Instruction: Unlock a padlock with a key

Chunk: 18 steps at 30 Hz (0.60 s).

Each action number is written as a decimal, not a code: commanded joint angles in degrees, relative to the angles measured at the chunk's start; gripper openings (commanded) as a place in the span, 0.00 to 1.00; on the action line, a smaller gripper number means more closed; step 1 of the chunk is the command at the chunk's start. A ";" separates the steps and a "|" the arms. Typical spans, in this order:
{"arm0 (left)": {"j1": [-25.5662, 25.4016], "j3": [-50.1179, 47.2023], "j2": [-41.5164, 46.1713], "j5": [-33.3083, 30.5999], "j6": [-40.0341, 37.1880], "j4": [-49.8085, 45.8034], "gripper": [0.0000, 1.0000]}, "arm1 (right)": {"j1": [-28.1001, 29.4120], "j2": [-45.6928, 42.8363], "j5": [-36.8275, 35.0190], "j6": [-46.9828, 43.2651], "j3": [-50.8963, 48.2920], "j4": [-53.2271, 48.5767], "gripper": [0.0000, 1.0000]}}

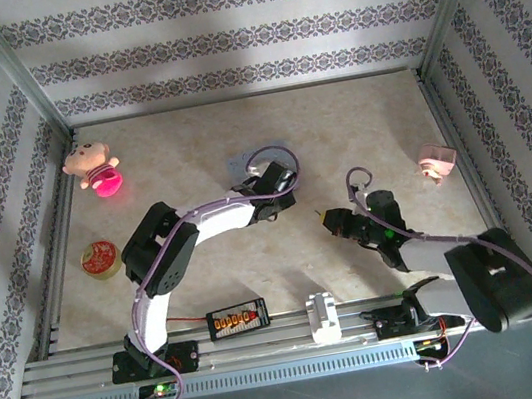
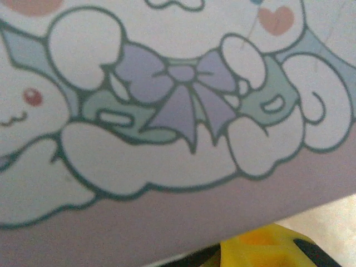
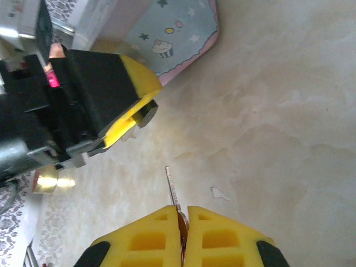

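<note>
Yellow-fingered right tool (image 3: 182,214), low centre frame, pinches the key (image 3: 172,186); left tool (image 3: 146,105), upper left beside the tin (image 3: 172,39), grip impossible to tell; marbled beige bench (image 3: 278,111).

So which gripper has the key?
The right gripper: the key pokes out between its shut yellow jaws. The left gripper is at the cartoon tin.

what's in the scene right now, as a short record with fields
left jaws: closed on a small dark grey padlock, beside the tin
right jaws: shut on the key
key blade: bare, aimed roughly at the padlock
key and padlock: apart, key not yet inserted
elsewhere: doll at far left of the table
</note>
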<state>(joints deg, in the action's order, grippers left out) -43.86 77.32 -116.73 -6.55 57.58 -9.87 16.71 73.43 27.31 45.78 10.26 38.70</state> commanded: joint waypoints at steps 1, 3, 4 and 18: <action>0.29 -0.85 2.47 3.53 4.84 1.82 0.00 | 1.08 4.25 1.55 -2.29 0.44 11.19 0.00; 0.35 -0.94 2.30 4.16 5.79 2.16 0.00 | 2.10 6.32 0.19 -2.75 0.59 14.08 0.00; 0.35 -1.03 2.22 4.42 6.08 2.39 0.00 | 2.63 7.03 -0.73 -3.14 0.76 14.84 0.00; 1.99 -4.31 3.69 7.16 13.56 7.98 0.00 | 7.40 30.18 -5.18 1.06 3.35 40.58 0.00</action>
<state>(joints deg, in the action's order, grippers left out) -42.89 73.71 -115.90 0.45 68.47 -4.58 22.15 101.89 24.27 46.52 12.19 70.43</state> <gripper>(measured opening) 0.313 0.052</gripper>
